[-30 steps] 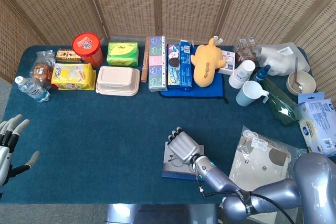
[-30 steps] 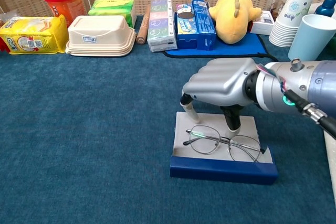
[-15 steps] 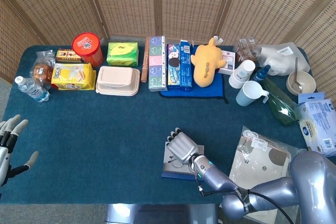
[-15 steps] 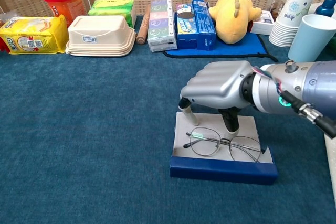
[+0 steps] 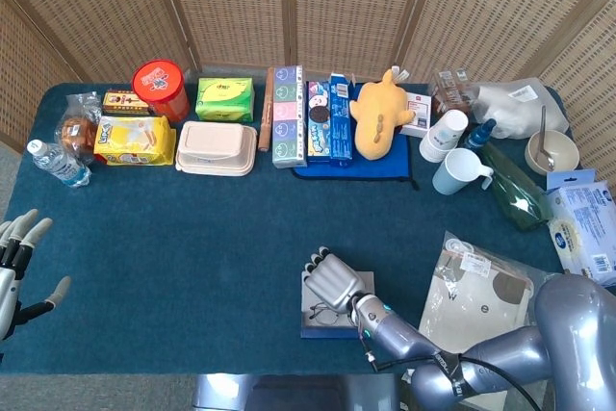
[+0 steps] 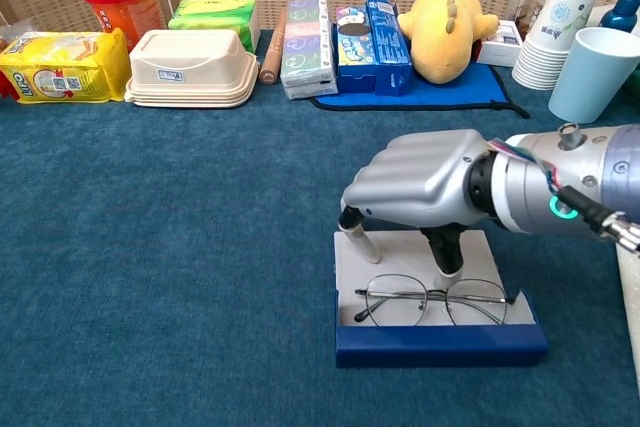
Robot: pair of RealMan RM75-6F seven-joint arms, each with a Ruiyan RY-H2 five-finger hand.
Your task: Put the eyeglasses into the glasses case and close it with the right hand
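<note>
On the blue table (image 6: 150, 247), the eyeglasses (image 6: 432, 301) lie inside the open glasses case (image 6: 440, 342) — right robot hand (image 6: 415, 190) presses its fingertips on the case, dragging it nearer, fingers curled, holding nothing — closing the lid comes next

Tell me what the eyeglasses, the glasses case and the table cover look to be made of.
Eyeglasses: thin wire frame, likely metal, with clear lenses that show the grey lining through.
Glasses case: matte blue shell, grey inside, perhaps leatherette or fabric over board.
Table cover: dark teal cloth with a felt-like, mottled nap.
</note>
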